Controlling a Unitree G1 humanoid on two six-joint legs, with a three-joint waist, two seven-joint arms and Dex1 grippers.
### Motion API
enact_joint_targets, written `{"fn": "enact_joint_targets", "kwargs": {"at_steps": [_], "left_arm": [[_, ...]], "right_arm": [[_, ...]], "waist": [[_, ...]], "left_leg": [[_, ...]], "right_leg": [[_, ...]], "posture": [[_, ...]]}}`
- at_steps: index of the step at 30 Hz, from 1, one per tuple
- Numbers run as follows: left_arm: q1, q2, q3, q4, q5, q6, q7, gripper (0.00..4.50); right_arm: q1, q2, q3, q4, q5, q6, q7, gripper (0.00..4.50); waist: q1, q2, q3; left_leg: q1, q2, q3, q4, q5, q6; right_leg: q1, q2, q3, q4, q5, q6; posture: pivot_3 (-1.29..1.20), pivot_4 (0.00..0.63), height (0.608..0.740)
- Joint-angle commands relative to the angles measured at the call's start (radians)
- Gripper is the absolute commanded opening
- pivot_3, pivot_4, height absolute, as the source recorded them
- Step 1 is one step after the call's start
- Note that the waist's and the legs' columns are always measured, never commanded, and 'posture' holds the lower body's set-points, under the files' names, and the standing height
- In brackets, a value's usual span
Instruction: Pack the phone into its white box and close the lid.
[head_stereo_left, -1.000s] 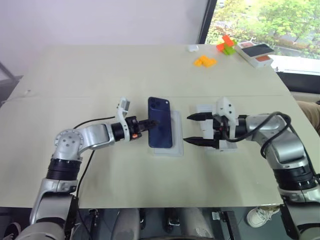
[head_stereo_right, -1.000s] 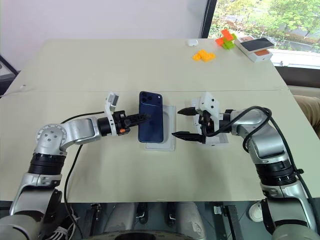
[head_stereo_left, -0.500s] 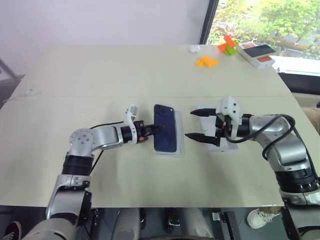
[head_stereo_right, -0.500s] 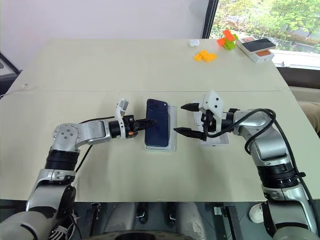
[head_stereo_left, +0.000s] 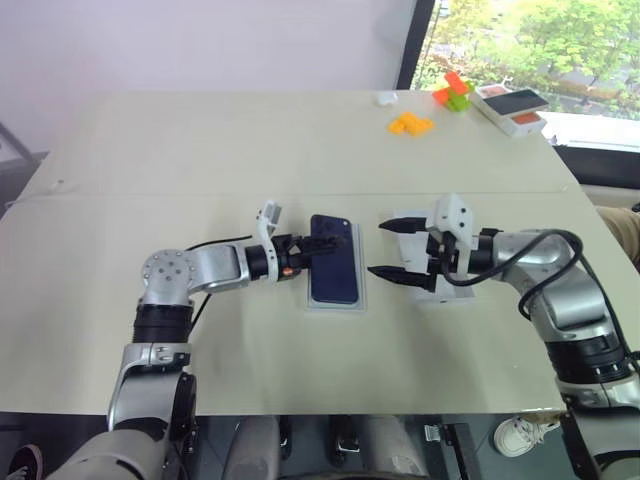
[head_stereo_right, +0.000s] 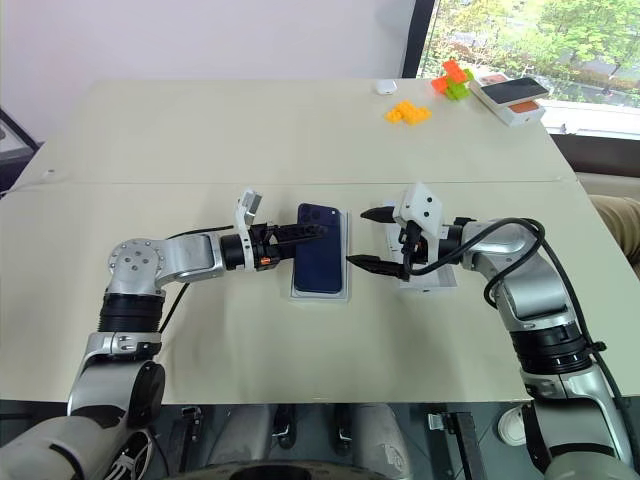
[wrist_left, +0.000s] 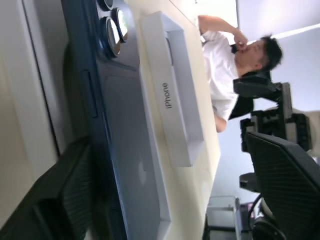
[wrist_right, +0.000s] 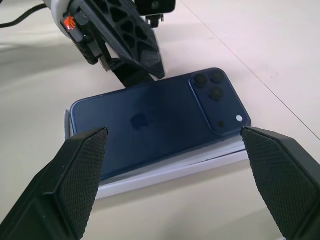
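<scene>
The left gripper (head_stereo_right: 312, 233) is reaching in from the left side of the pale table (head_stereo_right: 200, 130), its black fingers (wrist_right: 134, 47) standing apart around the near-left edge of the phone (head_stereo_right: 320, 261) with no clamp on it, one finger lying over the phone's left edge as seen from the head views. The phone is lying back-up in the white box (head_stereo_right: 345, 290), its camera cluster at the far end, and the box's thin white rim is showing along the right side and the near end; in the right wrist view the phone is sitting slightly proud of the tray, so whether it is fully seated cannot be told. Just right of the box, the right gripper (head_stereo_right: 368, 238) is hovering with its two fingers spread wide, pointing at the phone's right side and holding nothing, clear of both phone and box. Under and behind that gripper the lid (head_stereo_left: 402, 216) is lying on the table, beside the box and apart from it. At the far right corner of the table, orange blocks (head_stereo_right: 408, 112), an orange-and-green piece (head_stereo_right: 452, 77) and a white-and-orange box (head_stereo_right: 512, 97) are sitting well apart from the work. In the left wrist view a person (wrist_left: 225, 60) in a white shirt is sitting beyond the table.
</scene>
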Motion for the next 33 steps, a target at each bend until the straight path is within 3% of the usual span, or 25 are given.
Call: {"fn": "enact_joint_targets", "kwargs": {"at_steps": [1,9,16,24,33], "left_arm": [[-0.008,0.013,0.019,-0.043,0.018,0.026,0.011,4.30],[0.023,0.072,0.041,-0.170,-0.018,0.101,0.034,4.30],[0.021,0.117,0.010,-0.201,0.108,0.072,-0.037,4.30],[0.002,0.050,-0.010,-0.191,0.221,0.035,-0.107,4.30],[-0.017,0.058,-0.006,-0.148,0.364,-0.020,-0.185,4.30]], "right_arm": [[-0.023,0.002,-0.002,-0.007,-0.001,-0.026,0.002,4.50],[-0.044,0.014,0.015,0.004,-0.002,-0.027,0.002,4.50],[-0.062,0.034,0.024,0.006,-0.003,-0.024,-0.001,4.50],[-0.084,0.051,0.040,0.029,-0.019,-0.043,-0.005,4.50],[-0.101,0.069,0.037,0.057,-0.042,-0.061,-0.045,4.50]], "waist": [[0.001,0.000,0.000],[0.000,0.000,0.000],[0.001,0.000,0.000],[0.002,0.000,0.000],[0.001,0.000,0.000]], "left_leg": [[0.000,0.000,0.000,0.000,0.000,0.000],[0.000,0.000,0.000,0.000,0.002,-0.003],[0.000,0.000,0.000,0.000,0.002,-0.003],[-0.001,0.000,0.000,0.000,0.002,-0.003],[0.000,0.000,0.000,0.000,0.002,-0.004]], "right_leg": [[0.000,0.000,0.000,0.000,0.000,0.000],[0.000,0.000,0.000,0.000,0.000,0.000],[0.000,0.000,0.000,0.000,0.000,0.000],[0.000,-0.001,0.000,0.000,0.001,-0.001],[0.000,0.000,0.000,0.000,0.001,-0.001]], "posture": [[0.00,0.150,0.737],[0.00,0.150,0.737],[0.00,0.150,0.737],[0.00,0.150,0.737],[0.00,0.150,0.737]]}}
